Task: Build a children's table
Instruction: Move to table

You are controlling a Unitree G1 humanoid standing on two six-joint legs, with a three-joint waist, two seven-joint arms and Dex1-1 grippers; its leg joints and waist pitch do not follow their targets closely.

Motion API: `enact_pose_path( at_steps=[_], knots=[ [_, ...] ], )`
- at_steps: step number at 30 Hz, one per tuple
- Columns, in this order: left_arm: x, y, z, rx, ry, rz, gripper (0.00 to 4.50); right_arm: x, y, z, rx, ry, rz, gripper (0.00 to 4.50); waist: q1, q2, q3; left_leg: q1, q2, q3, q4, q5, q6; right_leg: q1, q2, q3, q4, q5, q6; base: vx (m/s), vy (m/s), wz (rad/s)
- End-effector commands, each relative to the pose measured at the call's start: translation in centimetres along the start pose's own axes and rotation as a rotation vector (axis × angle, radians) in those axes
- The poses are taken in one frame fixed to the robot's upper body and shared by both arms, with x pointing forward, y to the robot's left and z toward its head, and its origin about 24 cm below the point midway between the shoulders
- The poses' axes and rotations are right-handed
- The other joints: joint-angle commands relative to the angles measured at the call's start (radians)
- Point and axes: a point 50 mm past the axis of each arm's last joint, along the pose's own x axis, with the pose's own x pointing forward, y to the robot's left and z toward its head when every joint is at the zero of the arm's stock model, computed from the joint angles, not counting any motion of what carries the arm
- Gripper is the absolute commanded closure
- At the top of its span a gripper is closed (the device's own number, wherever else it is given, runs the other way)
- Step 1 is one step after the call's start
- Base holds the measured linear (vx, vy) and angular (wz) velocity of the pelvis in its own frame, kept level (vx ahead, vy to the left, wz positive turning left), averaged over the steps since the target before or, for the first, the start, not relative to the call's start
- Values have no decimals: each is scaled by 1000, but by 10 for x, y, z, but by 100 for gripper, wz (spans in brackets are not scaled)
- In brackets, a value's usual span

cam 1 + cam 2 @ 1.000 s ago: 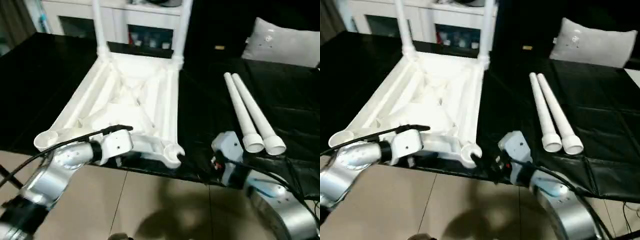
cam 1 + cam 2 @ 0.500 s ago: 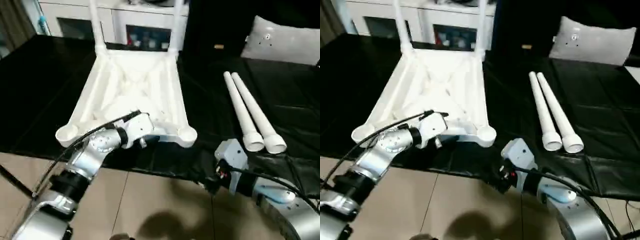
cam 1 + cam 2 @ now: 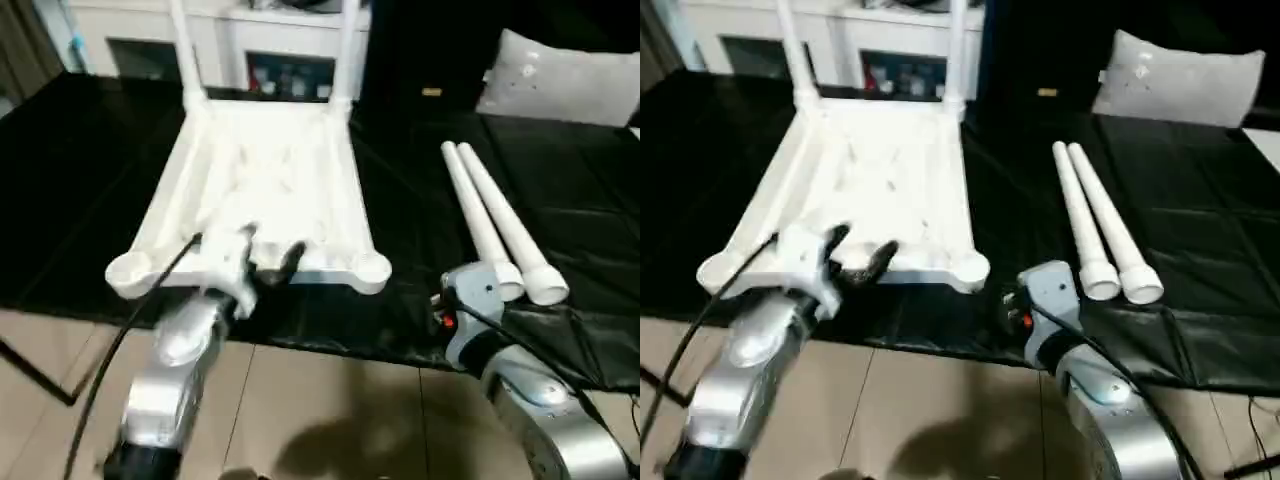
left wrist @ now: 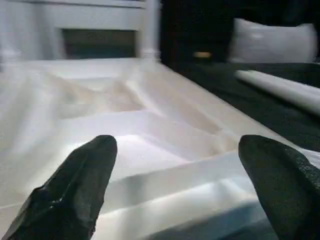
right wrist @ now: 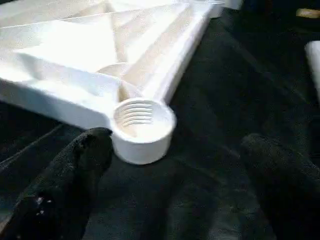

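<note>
A: Right wrist view: the empty threaded socket (image 5: 143,121) of the upturned table top (image 3: 262,180) sits just ahead, fingers (image 5: 60,185) spread.

B: And the loose legs (image 3: 495,225)?

A: On the black cloth, pointing away, nearest the right gripper (image 3: 450,300). The left gripper (image 3: 268,258), also spread, hovers at the top's near edge.

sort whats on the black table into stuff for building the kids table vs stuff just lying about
For the job:
- white tabletop, upside down, two legs already standing in its far corners
- two loose legs, lying side by side

Just lying about:
- grey pillow
- white cabinet behind
</note>
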Motion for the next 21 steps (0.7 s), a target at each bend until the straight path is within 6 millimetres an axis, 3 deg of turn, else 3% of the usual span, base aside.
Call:
enact_pose_path(
  at_steps=[1, 2, 3, 4, 5, 6, 7, 8, 9, 10, 11, 12, 13, 14, 15, 16, 17, 18, 19, 20, 21],
  knots=[
    [0, 0, 8, 33, -17, 39, 7, 5, -4, 3, 9, -8, -46, 0, -7, -5, -46, 4, 70, -32, -84, -239, -20, 18, -88, 47, -98, -291, -120, 0, 0, 0],
    [1, -1, 11, 39, -27, 40, 7, 9, -5, 4, 7, 0, -50, 0, -9, 1, -45, 10, 77, -38, -88, -246, -36, 15, -76, 41, -93, -265, -120, 0, 0, 0],
    [1, -2, 14, 39, -32, 45, 7, 12, -6, 4, 4, 9, -56, 0, -17, -3, -46, 14, 84, -47, -93, -256, -59, 16, -60, 30, -85, -198, -117, 0, 0, 0],
    [1, -2, 14, 39, -32, 45, 7, 12, -6, 4, 4, 9, -56, 0, -23, 4, -47, 21, 96, -58, -100, -269, -68, 16, -49, 21, -79, -163, -126, 0, 0, 0],
    [0, -2, 17, 49, -34, 46, 7, 17, -9, 4, 35, 30, -84, 0, -40, 7, -50, 38, 151, -94, -126, -262, -35, 12, -39, 2, -58, -83, -145, 0, 0, 0],
    [-4, -3, 16, 33, -12, 61, 7, 19, -14, 4, 92, 40, -125, 0, -52, 19, -46, 44, 204, -125, -150, -241, 34, -3, -46, -16, -17, -33, -185, 0, 0, 0],
    [-7, -2, 14, 20, 2, 68, 7, 19, -16, 5, 119, 40, -141, 0, -64, 17, -54, 38, 205, -122, -142, -185, 139, -2, -61, -23, -4, 2, -226, 32, -92, 7],
    [-7, -2, 14, 20, 2, 68, 7, 19, -16, 5, 119, 40, -141, 0, -60, 10, -53, 21, 164, -83, -112, -151, 235, 2, -86, -13, -34, 35, -313, 20, -58, 2],
    [-8, -2, 13, 21, 10, 76, 7, 18, -17, 5, 129, 37, -144, 0, -57, -10, -58, 2, 98, -41, -66, -131, 256, 15, -98, 5, -74, 71, -363, 42, -116, 6],
    [-12, -1, 11, 23, 18, 84, 7, 17, -17, 6, 140, 32, -146, 0, -44, -32, -55, -36, 8, 3, -7, -110, 237, 46, -107, 26, -112, 70, -363, 30, -109, 1],
    [-19, 0, 10, 27, 22, 72, 7, 15, -16, 8, 122, 16, -145, 0, -16, -36, -55, -46, 5, -13, 1, -3, 146, 62, -148, 34, -119, -69, -244, 45, -159, -6],
    [-21, 0, 9, 26, 21, 62, 7, 15, -15, 8, 102, 7, -142, 0, -2, -28, -50, -57, 22, -20, -37, 23, 67, 57, -104, 30, -107, -129, -51, 23, -101, -10],
    [-21, 0, 9, 26, 21, 62, 7, 15, -15, 8, 102, 7, -142, 0, -2, -28, -50, -57, 22, -20, -37, 23, 67, 57, -104, 30, -107, -129, -51, 21, -81, -5],
    [-23, 0, 9, 23, 21, 56, 7, 16, -14, 8, 88, 2, -140, 0, -4, -20, -55, -37, 38, -23, -49, -3, 35, 46, -79, 21, -96, -83, -12, 0, 0, 0],
    [-23, 0, 9, 23, 21, 56, 7, 16, -14, 8, 88, 2, -140, 0, -5, -17, -51, -25, 46, -23, -58, -35, 17, 39, -68, 17, -92, -46, -2, 0, 0, 0],
    [-23, 0, 9, 24, 16, 45, 7, 16, -11, 7, 63, 3, -122, 0, -2, -8, -52, -20, 55, -26, -65, -59, 1, 39, -69, 14, -91, -47, -19, 0, 0, 0],
    [-22, -2, 11, 18, 5, 33, 7, 17, -5, 4, 43, 21, -73, 0, 1, -5, -54, -17, 63, -29, -69, -79, -13, 41, -69, 11, -88, -58, -38, 0, 0, 0],
    [-21, -3, 12, 15, 1, 31, 7, 18, -3, 2, 40, 30, -57, 0, 1, -2, -47, -11, 68, -29, -75, -125, -21, 39, -70, 10, -90, -105, -46, 0, 0, 0],
    [-19, -4, 12, 14, 0, 33, 7, 18, -1, 1, 37, 39, -42, 0, 1, 0, -42, 4, 75, -31, -86, -230, -35, 45, -71, 10, -97, -227, -65, 0, 0, 0],
    [-19, -6, 13, 17, 2, 39, 7, 17, 1, 1, 34, 39, -32, 0, 1, 3, -39, 14, 78, -32, -93, -292, -38, 44, -68, 7, -101, -293, -74, 0, 0, 0],
    [-21, -8, 13, 10, 5, 32, 7, 16, 3, 2, 49, 34, -15, 0, -2, -3, -25, 38, 76, -28, -99, -417, -36, 37, -64, 0, -124, -447, -80, 0, 0, 0]
  ],
)
